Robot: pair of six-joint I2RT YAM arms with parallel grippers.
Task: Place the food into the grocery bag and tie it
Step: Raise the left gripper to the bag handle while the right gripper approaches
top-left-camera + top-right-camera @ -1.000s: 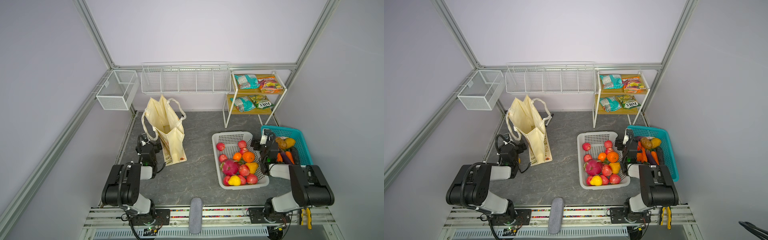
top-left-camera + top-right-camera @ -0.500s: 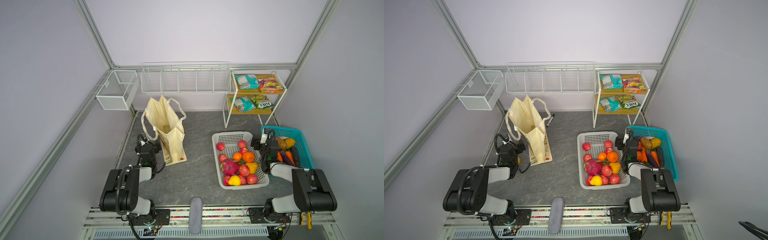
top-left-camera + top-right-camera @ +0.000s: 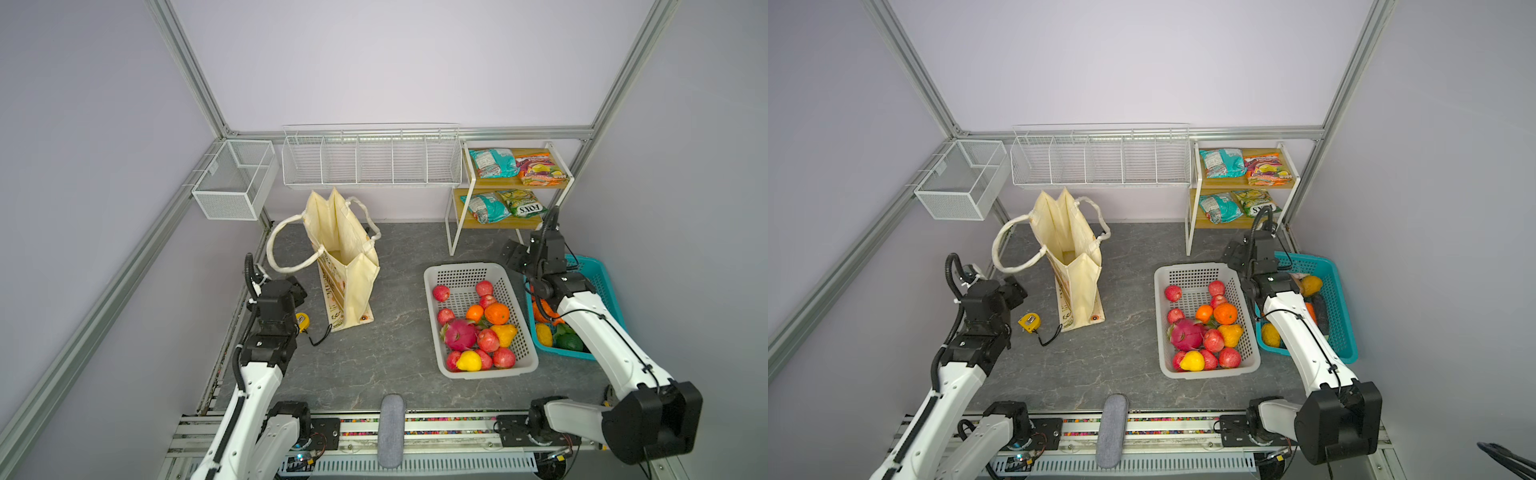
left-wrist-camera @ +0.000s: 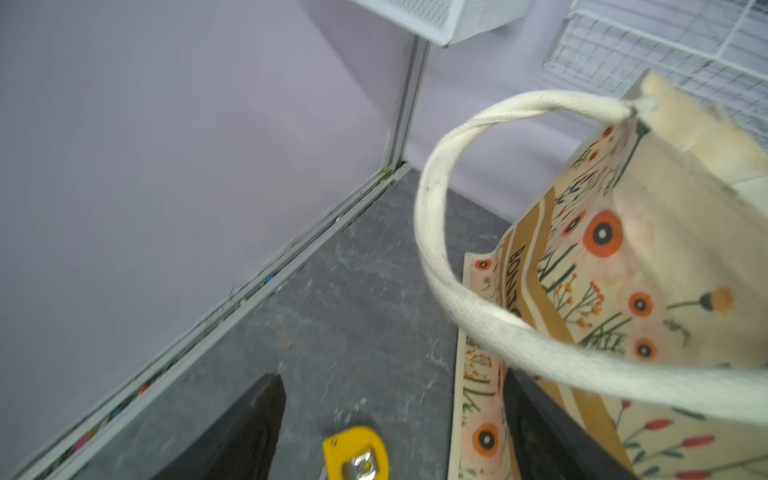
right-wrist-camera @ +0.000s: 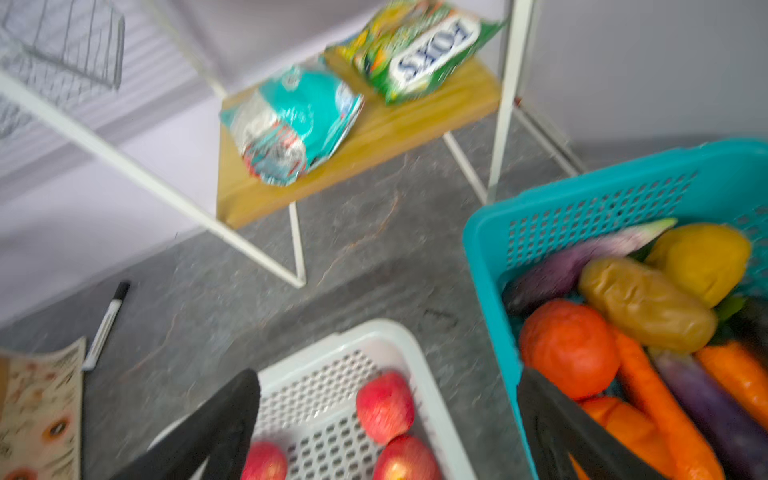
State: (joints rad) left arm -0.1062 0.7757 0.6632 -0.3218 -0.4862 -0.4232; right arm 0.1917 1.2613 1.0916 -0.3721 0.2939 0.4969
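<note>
The grocery bag (image 3: 347,266) (image 3: 1077,270) stands upright and open at the back left, one rope handle (image 4: 432,232) looping toward my left gripper (image 3: 297,286) (image 4: 392,380). That gripper is open and empty, just left of the bag's base. Fruit (image 3: 478,328) fills the white basket (image 3: 465,274), and vegetables (image 5: 644,303) fill the teal basket (image 3: 602,282). Snack packets (image 3: 494,163) (image 5: 295,124) lie on the two-tier shelf (image 3: 513,224). My right gripper (image 3: 513,255) (image 5: 388,376) is open and empty above the gap between the two baskets' far ends.
A yellow tape measure (image 3: 301,321) (image 4: 357,453) lies on the table under my left gripper. A marker pen (image 5: 106,324) lies behind the bag. Wire baskets (image 3: 370,160) hang on the back wall and another wire basket (image 3: 232,183) on the left wall.
Both arms have moved up. The left gripper has come closer to the bag's handle and narrowed a little; the right gripper has opened wider.
</note>
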